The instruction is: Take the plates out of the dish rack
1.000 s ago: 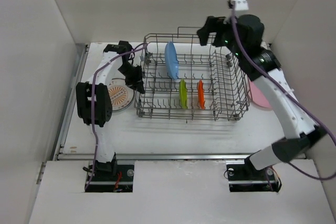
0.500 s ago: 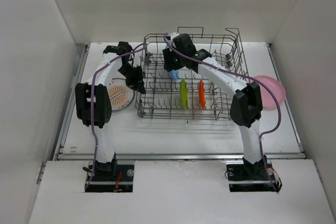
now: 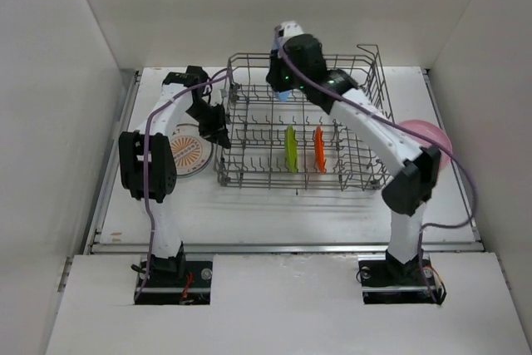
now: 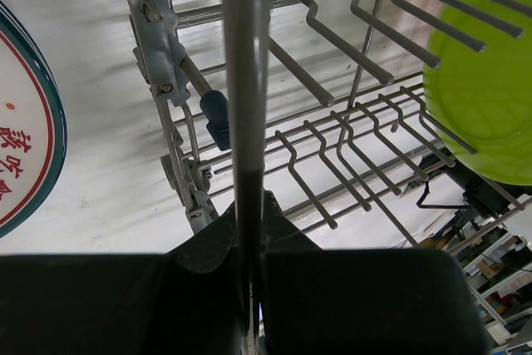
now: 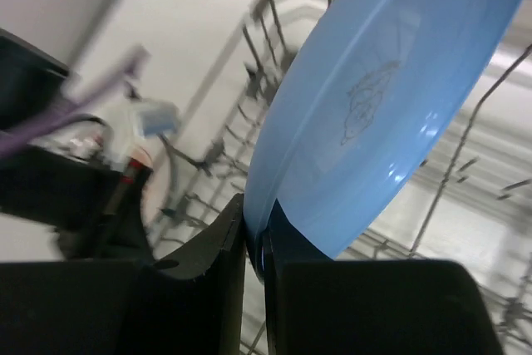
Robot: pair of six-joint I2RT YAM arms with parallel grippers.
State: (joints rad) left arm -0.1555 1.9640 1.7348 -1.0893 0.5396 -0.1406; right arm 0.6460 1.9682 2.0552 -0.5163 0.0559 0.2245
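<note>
The right end effector has risen out of the tines in the last half second. It carries the light blue plate above the back of the dish rack, fingers clenched on the plate's lower rim, the disc on edge above them. A third plate appears to be on its way out. A pink plate already lies on the surface well to its right, a patterned white plate far to its left. The lime green plate and orange plate wait in the tines below it. The right arm arches high; the left end effector stays clamped on a rack wire.
</note>
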